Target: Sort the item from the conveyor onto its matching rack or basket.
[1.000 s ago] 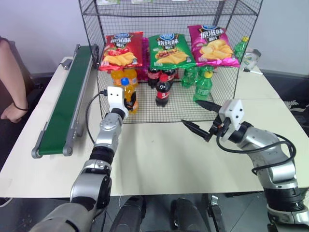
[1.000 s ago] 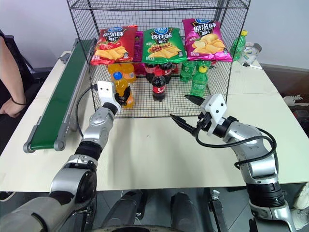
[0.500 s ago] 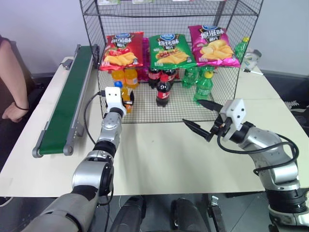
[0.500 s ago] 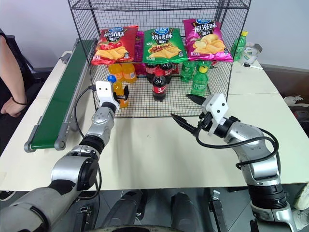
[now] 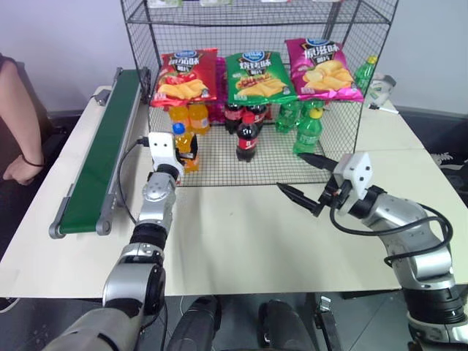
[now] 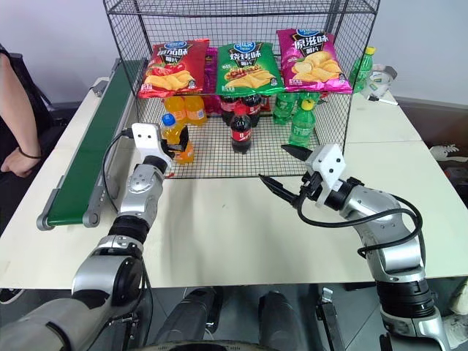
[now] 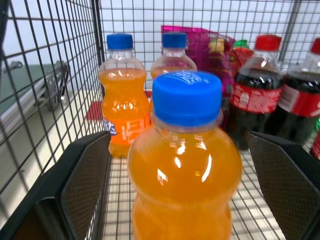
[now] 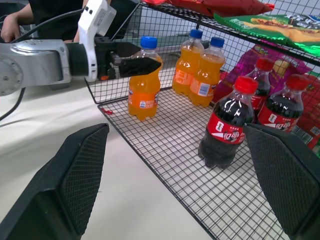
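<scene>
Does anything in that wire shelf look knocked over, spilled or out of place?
Nothing stands out. The orange soda bottle stands upright on the wire shelf's bottom tier, near the front edge, apart from two more orange bottles further back.

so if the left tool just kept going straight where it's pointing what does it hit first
Most likely the orange soda bottle standing upright on the rack's bottom tier, right between the open left tool's fingers. Behind it stand two more orange bottles.

Silver arms, white wrist boxes, black cables
</scene>
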